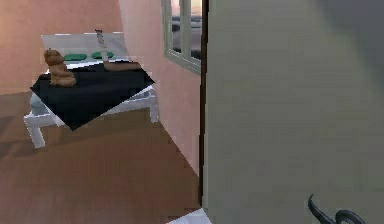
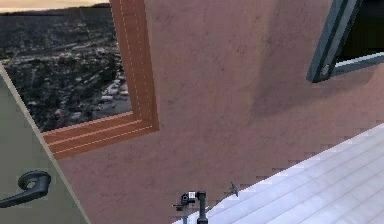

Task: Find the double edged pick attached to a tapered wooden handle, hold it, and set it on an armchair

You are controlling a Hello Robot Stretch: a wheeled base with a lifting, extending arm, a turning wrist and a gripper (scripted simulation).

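doorway to bedroom. grey-green door stands at forward view's right, dark lever handle low on it. beyond: white-framed bed against pink wall, dark blanket on top, brown teddy bear sat on it. long brown shape lies near bear, id unclear. arm side view: jaws at btm edge, where wall meets pale floor; can't tell their state or if they hold anything.

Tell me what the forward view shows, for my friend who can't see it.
A white-framed bed with a dark blanket stands at the left on a brown floor, a brown teddy-like toy sitting on it. A big grey-green door with a dark handle stands close at the right, beside a window in a pink wall.
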